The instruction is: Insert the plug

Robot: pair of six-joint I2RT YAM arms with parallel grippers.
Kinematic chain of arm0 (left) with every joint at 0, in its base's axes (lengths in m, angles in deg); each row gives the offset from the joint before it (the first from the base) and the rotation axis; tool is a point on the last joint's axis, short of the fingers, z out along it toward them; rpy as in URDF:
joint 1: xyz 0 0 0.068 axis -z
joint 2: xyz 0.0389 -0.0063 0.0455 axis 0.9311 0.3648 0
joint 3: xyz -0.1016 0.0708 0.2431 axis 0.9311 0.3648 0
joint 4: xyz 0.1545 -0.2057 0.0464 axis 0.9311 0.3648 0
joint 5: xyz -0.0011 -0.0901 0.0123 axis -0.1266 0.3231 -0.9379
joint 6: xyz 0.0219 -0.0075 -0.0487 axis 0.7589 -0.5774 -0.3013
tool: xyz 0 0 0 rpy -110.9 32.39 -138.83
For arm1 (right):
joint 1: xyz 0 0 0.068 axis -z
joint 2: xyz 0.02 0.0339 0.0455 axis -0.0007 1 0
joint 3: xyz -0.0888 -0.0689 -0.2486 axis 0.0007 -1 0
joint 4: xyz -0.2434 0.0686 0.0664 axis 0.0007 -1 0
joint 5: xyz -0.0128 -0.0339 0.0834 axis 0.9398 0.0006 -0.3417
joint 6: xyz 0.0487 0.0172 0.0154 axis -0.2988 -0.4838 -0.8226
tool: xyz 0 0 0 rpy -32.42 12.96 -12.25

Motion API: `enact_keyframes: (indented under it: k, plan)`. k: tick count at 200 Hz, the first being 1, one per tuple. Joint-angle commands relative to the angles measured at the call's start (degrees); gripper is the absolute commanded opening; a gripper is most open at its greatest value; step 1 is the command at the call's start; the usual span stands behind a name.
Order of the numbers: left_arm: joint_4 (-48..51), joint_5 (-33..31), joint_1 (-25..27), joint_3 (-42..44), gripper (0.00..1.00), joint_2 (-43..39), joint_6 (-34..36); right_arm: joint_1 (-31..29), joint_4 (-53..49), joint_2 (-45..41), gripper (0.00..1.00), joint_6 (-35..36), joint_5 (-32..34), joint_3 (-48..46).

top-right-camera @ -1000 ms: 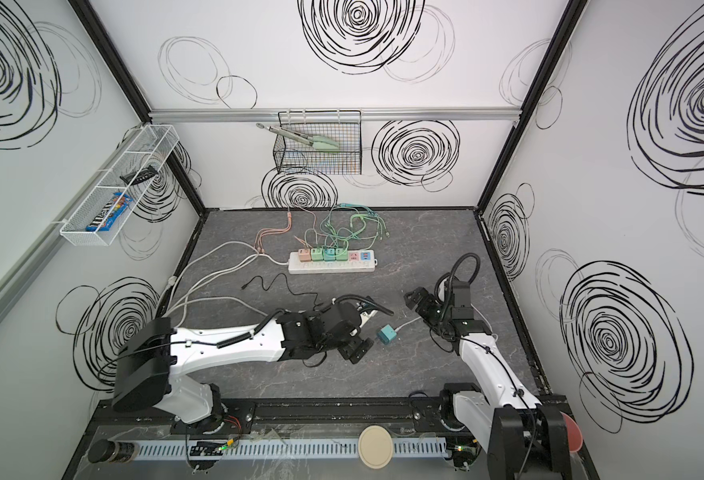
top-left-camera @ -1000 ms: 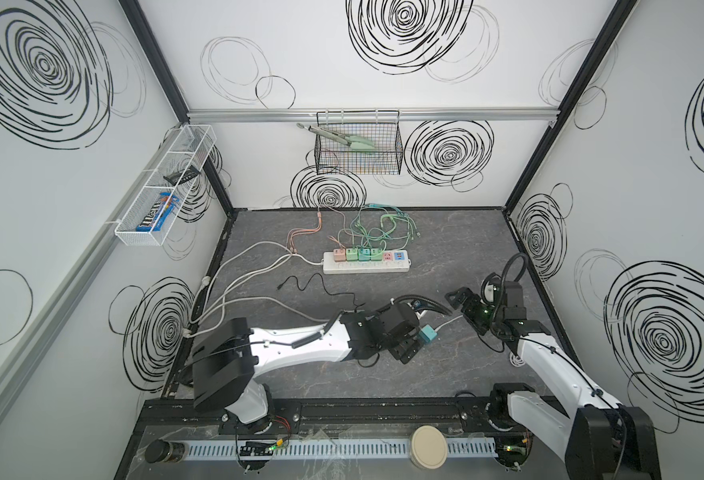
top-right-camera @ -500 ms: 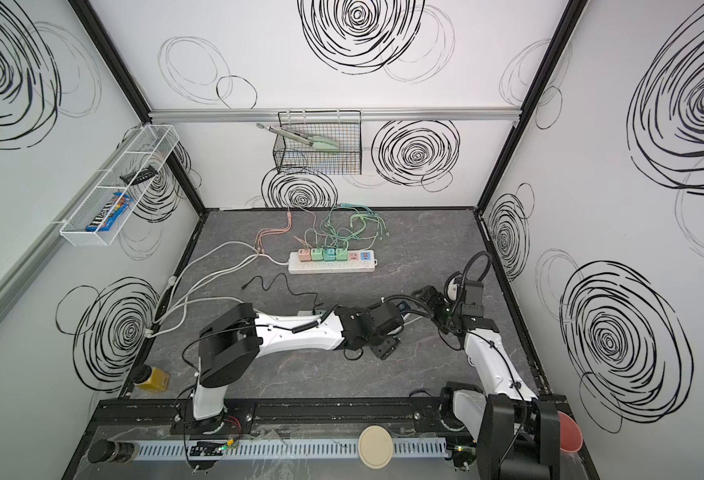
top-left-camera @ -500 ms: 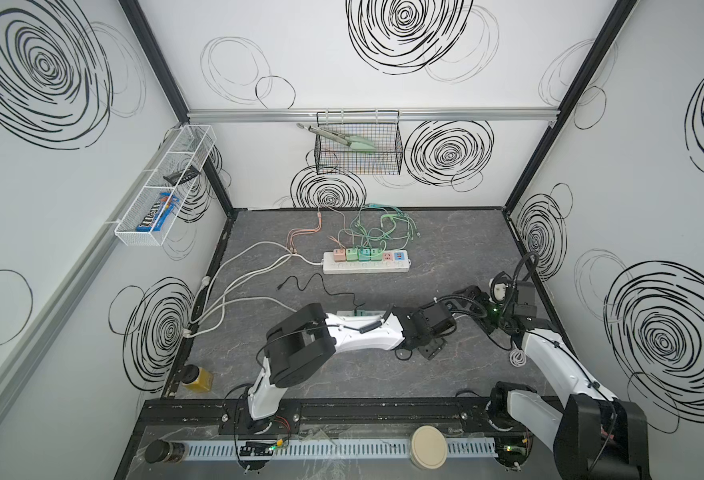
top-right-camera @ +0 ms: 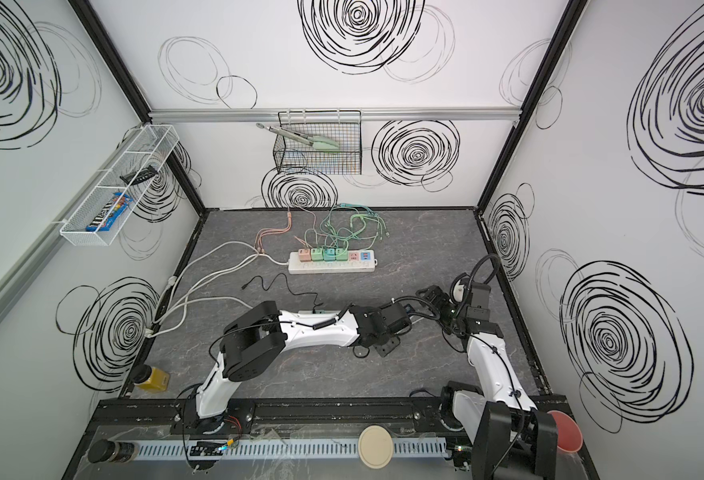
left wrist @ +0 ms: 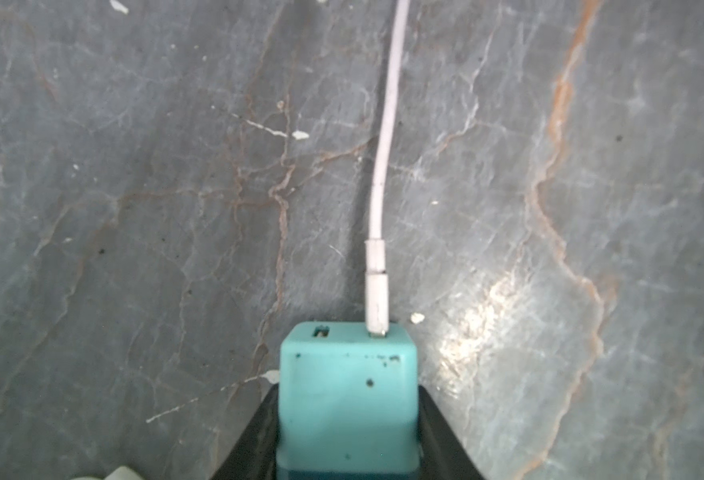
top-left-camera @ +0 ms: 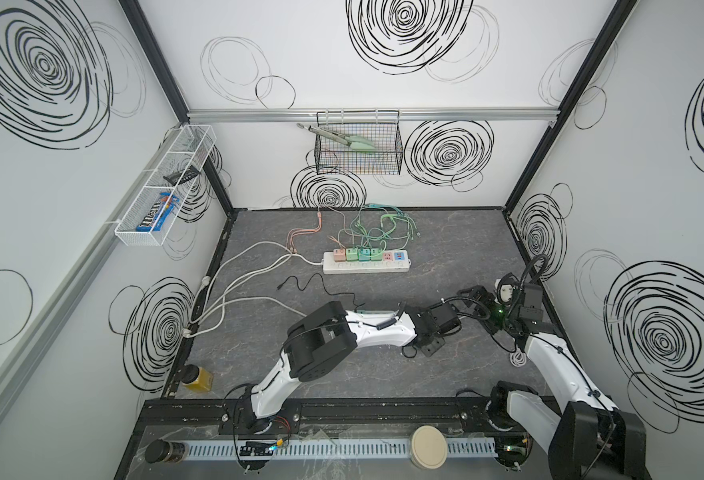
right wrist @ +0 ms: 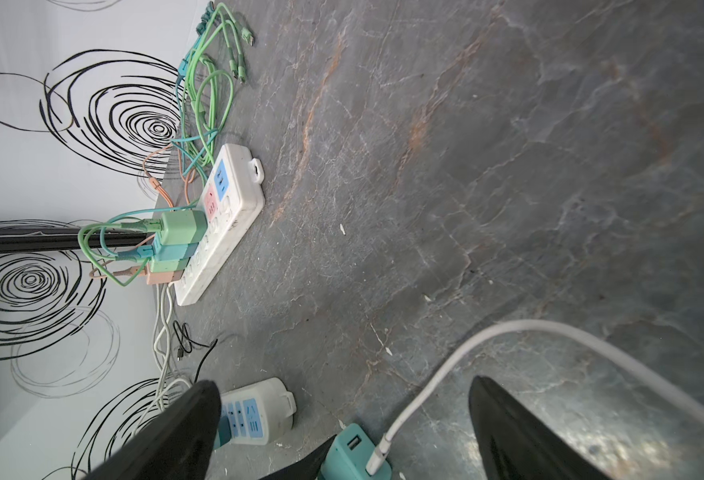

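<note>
White walls [top-left-camera: 342, 89] with black swirls; grey marbled floor [left wrist: 134, 166] beneath the left gripper [left wrist: 348, 436], a glare patch [left wrist: 481, 316] just beside it

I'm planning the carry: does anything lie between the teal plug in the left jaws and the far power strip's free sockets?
Nothing visible does: only bare floor lies between the teal plug and the far power strip.

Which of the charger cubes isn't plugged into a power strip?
The teal charger with the white cable, gripped by the left tool; four other chargers sit in a row on the far white power strip, and another teal one is on the nearer strip.
</note>
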Motion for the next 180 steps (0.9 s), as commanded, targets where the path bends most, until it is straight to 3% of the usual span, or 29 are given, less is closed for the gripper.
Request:
enact_keyframes:
  k: [1, 25, 99, 134, 180]
  plan:
    - [-0.89, 1.66, -0.94, 3.81, 0.22, -3.36, 0.32, 0.23, -0.31, -0.44, 0.97, 2.43, -2.96, 0.61]
    - [-4.43, 3.88, -2.42, 8.02, 0.0, -7.84, 0.08, 0.07, 0.72, -1.04, 0.97, 4.02, -8.11, 0.99]
    - [-16.12, 4.75, -5.49, 23.33, 0.0, -26.57, 5.36, -2.92, -4.63, -4.38, 0.97, 8.54, -13.75, 4.05]
    - [-20.15, 5.86, -7.27, 28.05, 0.0, -32.86, 10.55, -7.46, -5.42, -6.64, 0.97, 8.57, -18.63, 4.74]
    - [-25.56, 11.59, -10.29, 33.78, 0.0, -40.01, 18.63, -15.36, -3.15, -8.87, 0.97, 5.9, -15.14, 5.09]
